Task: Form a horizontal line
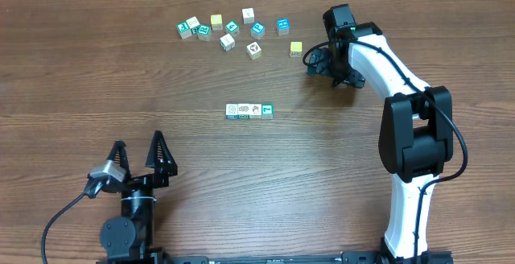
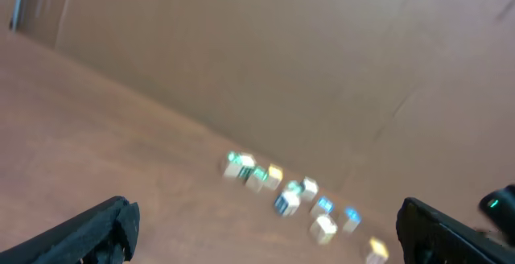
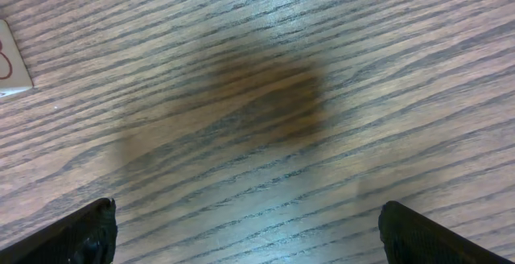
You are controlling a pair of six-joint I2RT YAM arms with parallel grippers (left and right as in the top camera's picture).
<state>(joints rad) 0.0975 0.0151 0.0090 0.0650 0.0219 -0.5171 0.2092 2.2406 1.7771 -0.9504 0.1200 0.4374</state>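
The horizontal line [image 1: 249, 111] lies at the table's middle: three white-faced cubes and a teal cube at its right end, touching edge to edge. My right gripper [image 1: 320, 61] is open and empty, low over bare wood at the far right, next to a yellow cube [image 1: 296, 48]. In the right wrist view its fingers [image 3: 245, 232] are spread wide over wood grain, with a white cube's corner [image 3: 11, 64] at the left edge. My left gripper [image 1: 140, 156] is open and empty near the front left, far from the line. Its wrist view is blurred, with the jaws [image 2: 265, 232] apart.
Several loose cubes [image 1: 228, 29], white, teal and yellow, lie scattered along the far edge. They show blurred in the left wrist view [image 2: 290, 200]. The right arm [image 1: 410, 135] stretches from the front right to the back.
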